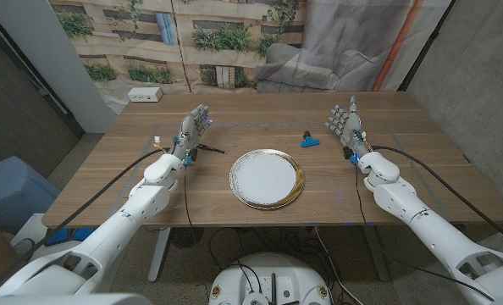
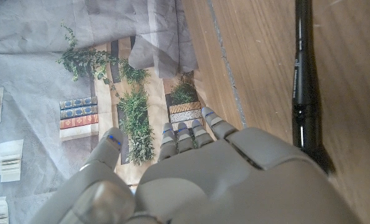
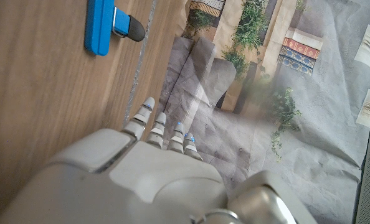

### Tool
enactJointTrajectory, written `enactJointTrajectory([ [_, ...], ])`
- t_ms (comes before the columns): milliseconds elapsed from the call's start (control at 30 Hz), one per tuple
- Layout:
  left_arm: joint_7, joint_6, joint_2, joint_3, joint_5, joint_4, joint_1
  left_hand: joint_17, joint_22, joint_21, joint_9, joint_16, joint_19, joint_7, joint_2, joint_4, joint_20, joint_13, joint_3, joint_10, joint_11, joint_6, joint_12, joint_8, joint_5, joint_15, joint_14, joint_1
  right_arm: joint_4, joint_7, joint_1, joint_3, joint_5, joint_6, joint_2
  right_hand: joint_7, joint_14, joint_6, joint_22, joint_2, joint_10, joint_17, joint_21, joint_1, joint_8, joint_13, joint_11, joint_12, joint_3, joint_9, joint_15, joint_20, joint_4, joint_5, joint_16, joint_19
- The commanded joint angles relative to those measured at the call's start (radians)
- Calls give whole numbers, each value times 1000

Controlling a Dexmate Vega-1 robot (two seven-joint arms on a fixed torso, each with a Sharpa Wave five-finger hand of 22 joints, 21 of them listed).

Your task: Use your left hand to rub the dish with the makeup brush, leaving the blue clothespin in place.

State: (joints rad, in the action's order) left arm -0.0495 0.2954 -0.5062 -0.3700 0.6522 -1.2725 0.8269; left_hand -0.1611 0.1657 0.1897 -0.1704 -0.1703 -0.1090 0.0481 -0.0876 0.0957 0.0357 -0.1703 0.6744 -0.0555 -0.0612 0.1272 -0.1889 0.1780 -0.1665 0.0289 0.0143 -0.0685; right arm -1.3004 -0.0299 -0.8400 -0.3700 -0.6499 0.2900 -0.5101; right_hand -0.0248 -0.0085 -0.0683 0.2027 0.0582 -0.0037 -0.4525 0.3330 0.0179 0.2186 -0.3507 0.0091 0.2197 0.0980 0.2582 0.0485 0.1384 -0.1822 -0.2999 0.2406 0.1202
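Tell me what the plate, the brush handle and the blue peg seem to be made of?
The dish looks like glazed ceramic: smooth white face, shiny gold rim. The makeup brush handle looks like glossy black plastic or lacquered wood; light glints along it. The blue clothespin looks like matte moulded plastic with a dark tip. The table looks like wood or wood veneer with visible grain.

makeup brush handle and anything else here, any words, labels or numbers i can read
Slim black makeup brush handle: a line of small pale print runs along it, too small and blurred to read.
Small white box at the table's far left edge: no text can be made out.
Blue plastic clothespin, gold-rimmed white dish: no markings visible.
Nothing legible in these pictures.
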Motion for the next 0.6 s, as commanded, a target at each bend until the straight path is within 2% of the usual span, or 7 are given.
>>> enactJointTrajectory([
  [33, 5, 15, -20, -2, -30, 3, -10, -3, 4, 4, -1, -6, -9, 8, -15, 9, 76, -4, 2, -4, -11, 5, -6, 5, -4, 54, 3, -1, -1, 0, 0, 0, 0, -1, 0, 0, 0, -9, 5, 106, -4, -5, 6, 4, 3, -5, 4, 5, 1, 4, 10, 4, -7, -5, 6, -1],
  [367, 58, -4, -88, 2, -95, -90, 24, -4, 3, 3, -1, -6, -15, 28, 1, 35, 80, -4, -2, -13, -20, 13, -7, 6, -4, 73, 6, -10, 0, 0, 0, 0, 0, -1, 0, 2, 1, -7, 5, 106, -3, -5, 6, 4, 4, -5, 3, 6, 1, 4, 9, 5, -7, -5, 7, -1],
  [467, 66, -4, -117, -1, -131, -110, 30, -4, 2, 2, -1, -6, -20, 45, -8, 65, 74, -4, 13, -22, -33, 15, -7, 8, -10, 83, 9, -42, 0, 0, 0, 0, 0, -1, 0, 0, 1, -7, 5, 106, -3, -5, 6, 4, 4, -4, 4, 5, 1, 4, 9, 5, -7, -5, 7, 0],
  [533, 67, 7, -132, 0, -152, -116, 32, -4, 2, 1, -2, -6, -22, 57, -11, 74, 72, -4, 18, -23, -34, 17, -7, 10, -11, 85, 10, -55, 0, 0, 0, 0, 0, -1, 0, 1, 1, -9, 5, 106, -3, -5, 6, 4, 3, -5, 2, 5, 1, 4, 9, 5, -7, -5, 7, 0],
  [600, 72, 23, -144, 1, -175, -119, 34, -4, 1, 0, -2, -7, -25, 73, -9, 90, 71, -4, 27, -35, -49, 22, -8, 14, -12, 98, 17, -82, 0, 0, 0, 0, 0, -1, 0, 1, 0, -9, 5, 106, -4, -5, 6, 4, 3, -5, 2, 5, 1, 4, 9, 5, -7, -5, 6, 0],
])
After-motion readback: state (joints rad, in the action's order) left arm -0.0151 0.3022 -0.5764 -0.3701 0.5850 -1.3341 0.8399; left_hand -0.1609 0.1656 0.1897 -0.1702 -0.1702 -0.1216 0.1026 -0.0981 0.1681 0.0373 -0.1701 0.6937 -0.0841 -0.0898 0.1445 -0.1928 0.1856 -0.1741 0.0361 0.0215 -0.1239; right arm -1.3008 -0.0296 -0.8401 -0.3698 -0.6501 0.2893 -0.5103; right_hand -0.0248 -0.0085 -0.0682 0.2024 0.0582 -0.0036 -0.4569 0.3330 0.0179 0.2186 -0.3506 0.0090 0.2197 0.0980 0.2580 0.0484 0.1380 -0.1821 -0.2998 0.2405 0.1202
